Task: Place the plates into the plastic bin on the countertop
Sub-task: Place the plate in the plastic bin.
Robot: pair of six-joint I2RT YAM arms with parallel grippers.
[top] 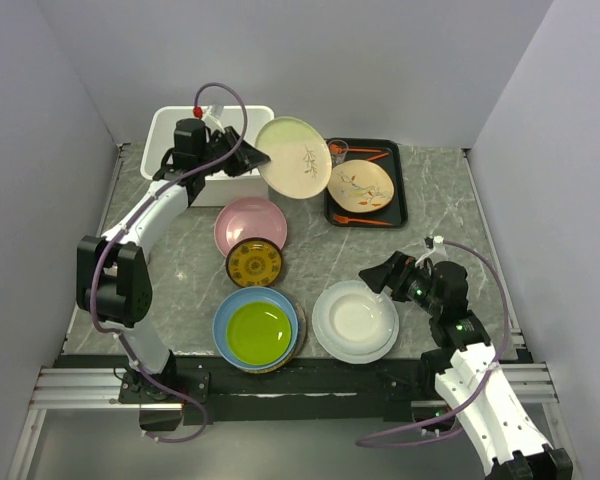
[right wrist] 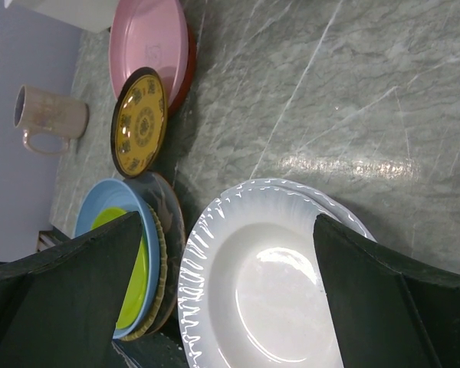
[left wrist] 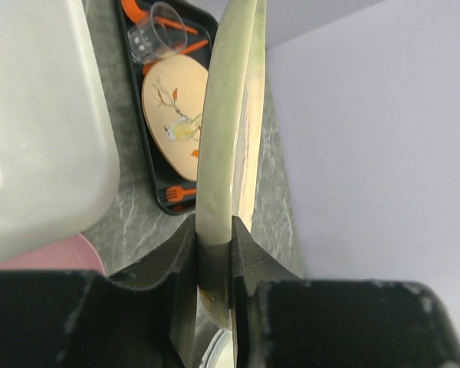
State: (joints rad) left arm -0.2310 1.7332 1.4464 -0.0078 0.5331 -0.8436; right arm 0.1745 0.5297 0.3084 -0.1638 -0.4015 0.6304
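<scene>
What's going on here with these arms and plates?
The left arm, jaws shut on the rim of the cream-and-green plate, holds it tilted in the air beside the plastic bin. The right arm hangs over the white plate with jaws open. The pink plate, gold-patterned plate and lime green plate in the blue plate sit on the countertop.

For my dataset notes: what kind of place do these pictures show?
Probably a robot test cell staged as a kitchen counter: plain grey partition walls enclose a grey marble-look countertop, and an aluminium mounting rail runs along its near edge.
</scene>
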